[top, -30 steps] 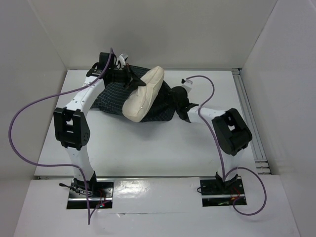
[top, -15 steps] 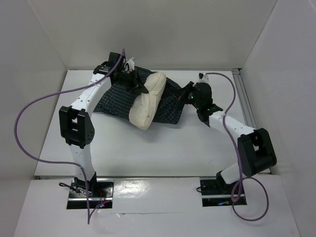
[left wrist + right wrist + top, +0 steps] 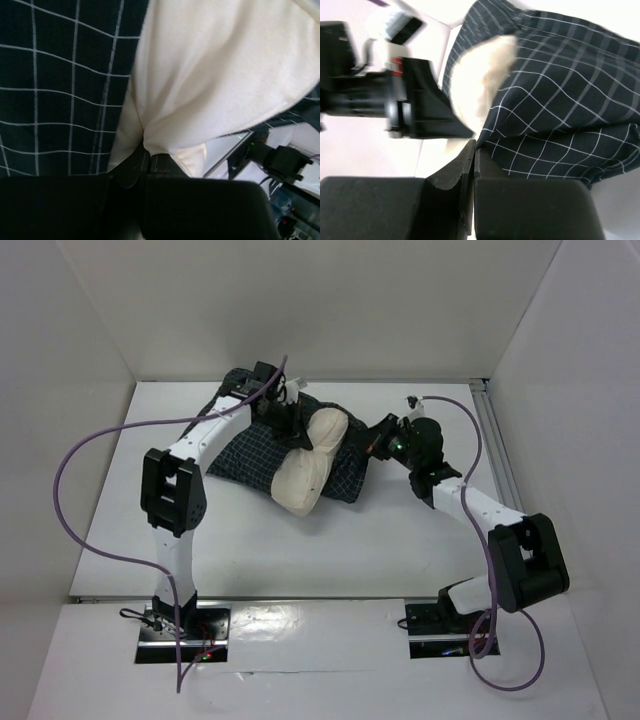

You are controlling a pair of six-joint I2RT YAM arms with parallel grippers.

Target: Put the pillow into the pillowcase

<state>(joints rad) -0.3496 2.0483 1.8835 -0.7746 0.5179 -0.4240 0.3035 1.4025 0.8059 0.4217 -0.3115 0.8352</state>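
Note:
The cream pillow (image 3: 308,464) lies tilted across the dark checked pillowcase (image 3: 244,452) at the back middle of the table. My left gripper (image 3: 291,426) is at the pillow's left side. In the left wrist view the left gripper (image 3: 148,153) is shut on a fold of the pillow (image 3: 220,65), with the pillowcase (image 3: 60,85) to the left. My right gripper (image 3: 374,441) is at the pillowcase's right edge. In the right wrist view the right gripper (image 3: 475,145) is shut on the pillowcase's edge (image 3: 560,100), and the pillow (image 3: 485,80) shows in the opening.
White walls enclose the table (image 3: 330,540) on the left, back and right. A metal rail (image 3: 500,455) runs along the right side. Purple cables (image 3: 90,455) loop off both arms. The left gripper's body (image 3: 395,100) shows close by in the right wrist view.
My left gripper moved right and nearer with the pillow. My right arm's elbow swung out to the right, and the pillowcase's right edge shifted with its gripper.

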